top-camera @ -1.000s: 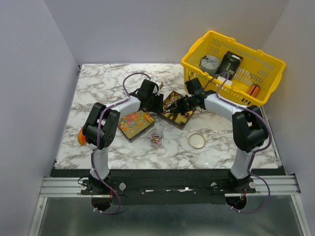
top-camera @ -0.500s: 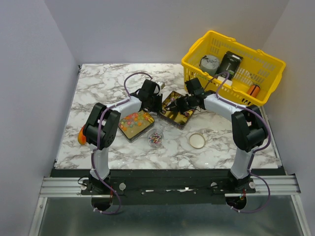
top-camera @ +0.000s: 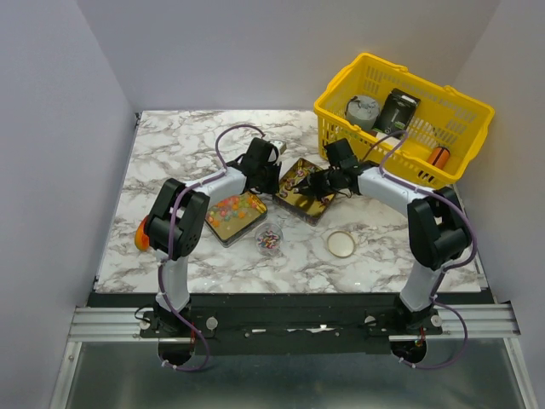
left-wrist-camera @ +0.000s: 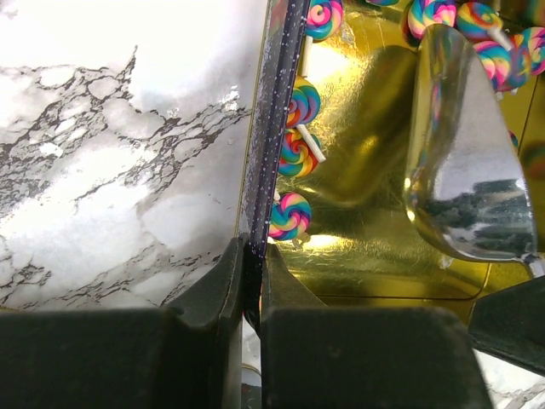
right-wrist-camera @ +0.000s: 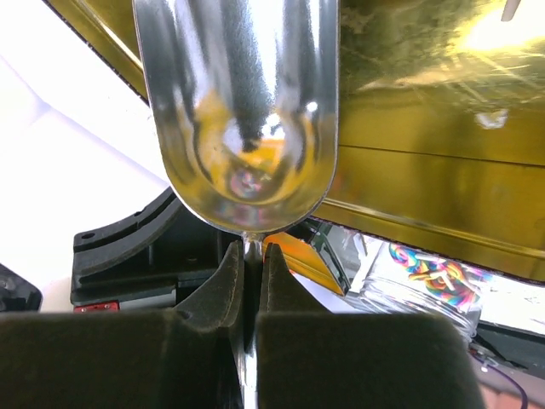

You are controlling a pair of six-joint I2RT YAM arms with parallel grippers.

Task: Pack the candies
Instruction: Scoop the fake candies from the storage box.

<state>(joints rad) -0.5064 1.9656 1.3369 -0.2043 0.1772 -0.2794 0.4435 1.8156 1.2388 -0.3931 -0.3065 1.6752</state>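
My left gripper (top-camera: pixel 271 177) (left-wrist-camera: pixel 253 251) is shut on the dark side wall (left-wrist-camera: pixel 272 162) of a gold tin (top-camera: pixel 300 198). Rainbow swirl candies (left-wrist-camera: pixel 291 215) lie inside the tin along that wall. My right gripper (top-camera: pixel 321 181) (right-wrist-camera: pixel 249 251) is shut on the thin handle of a silver spoon (right-wrist-camera: pixel 247 111), whose bowl (left-wrist-camera: pixel 468 170) hangs over the tin's gold floor and looks empty. A second gold tin (top-camera: pixel 215 223) to the left holds round orange, red, yellow and green candies (top-camera: pixel 234 207). A small glass jar (top-camera: pixel 270 239) (right-wrist-camera: pixel 426 273) in front holds more candies.
A round lid (top-camera: pixel 341 244) lies on the marble right of the jar. A yellow basket (top-camera: pixel 464 106) with a can, a dark box and an orange cylinder stands at the back right. An orange-red lump (top-camera: pixel 140 237) sits at the table's left edge.
My right arm has shifted slightly to the right with the spoon over the tin. My left gripper has stayed on the tin's wall.
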